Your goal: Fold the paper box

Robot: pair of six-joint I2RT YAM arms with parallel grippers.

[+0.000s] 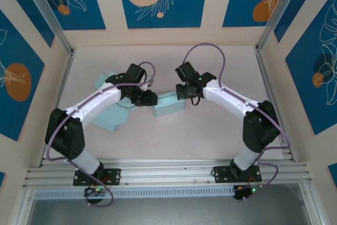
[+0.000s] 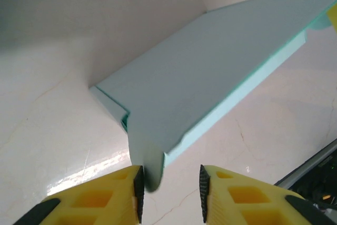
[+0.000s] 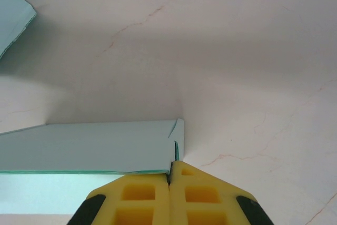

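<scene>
The light teal paper box [image 1: 169, 105] lies flat-sided at the middle of the table, between the two grippers. My left gripper [image 1: 151, 98] is at its left end. In the left wrist view the box [image 2: 210, 72] stretches away, and its rounded end flap [image 2: 145, 162] rests against one fingertip pad [image 2: 138, 185]. The left gripper [image 2: 169, 184] is open, with a clear gap to the other pad. My right gripper [image 1: 185, 94] is at the box's right end. In the right wrist view the gripper [image 3: 169, 175] is shut, pinching the near corner edge of the box [image 3: 89, 146].
Flat teal paper sheets [image 1: 108, 118] lie under and beside the left arm, with another piece [image 1: 102, 81] further back. A sheet corner [image 3: 13, 9] shows at the upper left of the right wrist view. Metal rails [image 1: 268, 85] border the table's sides and front.
</scene>
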